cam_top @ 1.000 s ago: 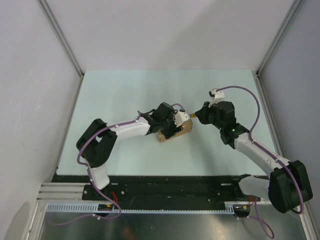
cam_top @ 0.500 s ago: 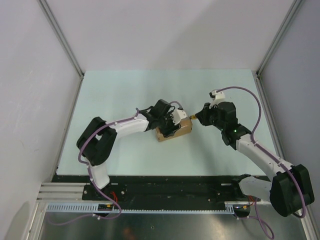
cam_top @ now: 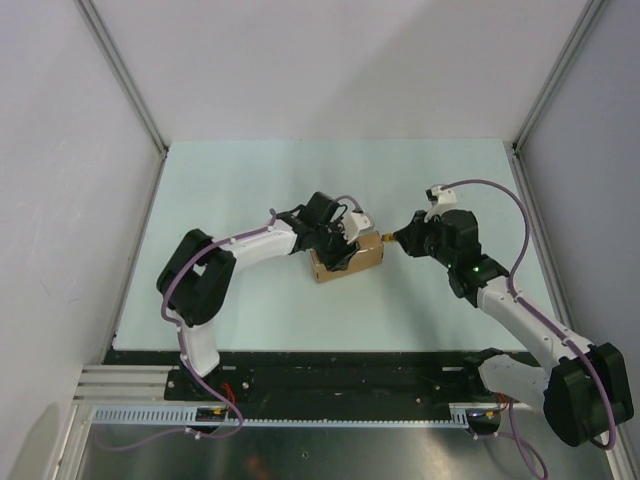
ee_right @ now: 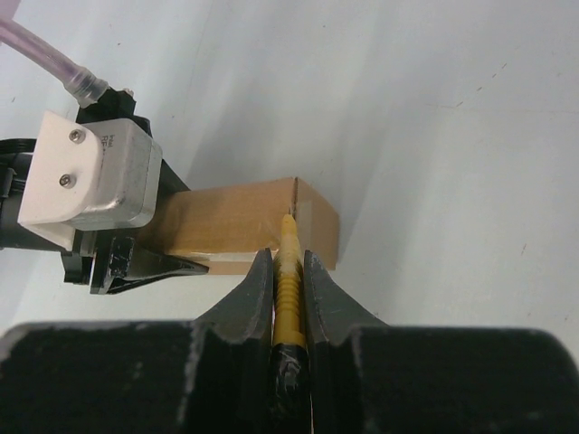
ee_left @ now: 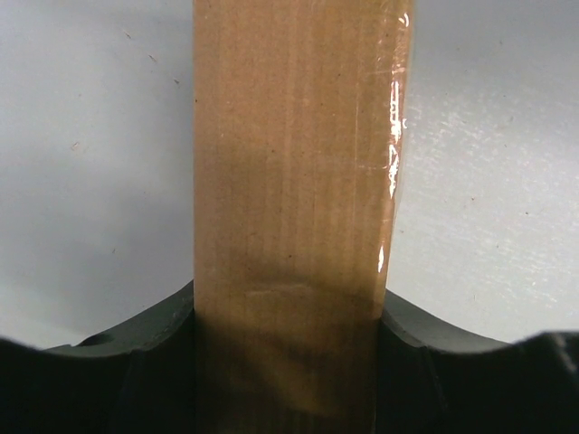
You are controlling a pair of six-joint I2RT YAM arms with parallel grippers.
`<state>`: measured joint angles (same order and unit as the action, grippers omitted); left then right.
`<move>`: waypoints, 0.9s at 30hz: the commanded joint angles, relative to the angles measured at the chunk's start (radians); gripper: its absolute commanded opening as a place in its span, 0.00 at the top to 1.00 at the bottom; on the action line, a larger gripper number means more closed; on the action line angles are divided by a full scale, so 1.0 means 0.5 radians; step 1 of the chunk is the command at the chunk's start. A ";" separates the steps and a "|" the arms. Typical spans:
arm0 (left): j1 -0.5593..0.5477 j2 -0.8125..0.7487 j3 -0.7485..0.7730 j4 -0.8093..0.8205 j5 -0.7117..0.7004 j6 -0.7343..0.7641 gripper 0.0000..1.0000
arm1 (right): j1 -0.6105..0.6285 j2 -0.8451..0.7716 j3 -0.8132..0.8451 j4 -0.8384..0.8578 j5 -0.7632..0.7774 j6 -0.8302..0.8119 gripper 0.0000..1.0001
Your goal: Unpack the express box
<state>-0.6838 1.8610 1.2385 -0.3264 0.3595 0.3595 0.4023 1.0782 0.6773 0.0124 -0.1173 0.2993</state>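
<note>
the tan, taped express box (cam_top: 358, 260), left end showing past the left gripper (cam_top: 340, 252) clamping it, touches the yellow knife (ee_right: 288, 271) pinched by the right gripper (ee_right: 288, 259).

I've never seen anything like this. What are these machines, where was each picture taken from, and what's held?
These are two robots, a left arm and a right arm, bolted to a table, each ending in a two-finger gripper. The wide picture looks down from above and behind them; the other two come from cameras on the wrists. A brown cardboard carton, the express box, lies on the table. The left gripper clamps its sides, so the left wrist picture shows cardboard down the middle. The right gripper is shut on a slim yellow utility knife, its tip at the box's taped top, near one end.
</note>
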 commanded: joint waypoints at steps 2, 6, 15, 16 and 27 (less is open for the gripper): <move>0.088 0.107 -0.016 -0.133 -0.102 -0.105 0.58 | 0.021 -0.055 -0.081 -0.264 -0.204 0.067 1.00; 0.085 0.113 -0.010 -0.136 -0.118 -0.105 0.58 | 0.009 -0.089 -0.088 -0.316 -0.229 0.061 1.00; 0.085 0.107 -0.010 -0.136 -0.151 -0.075 0.58 | -0.025 -0.257 -0.161 -0.405 -0.321 0.122 1.00; 0.085 0.107 -0.010 -0.139 -0.155 -0.072 0.58 | -0.025 -0.297 -0.167 -0.411 -0.330 0.129 1.00; 0.079 0.045 0.014 -0.139 -0.145 -0.062 0.53 | -0.074 -0.466 -0.183 -0.500 -0.266 0.165 1.00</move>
<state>-0.6647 1.8671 1.2461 -0.3233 0.3397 0.3229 0.3782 0.8845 0.5774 -0.2298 -0.2527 0.3672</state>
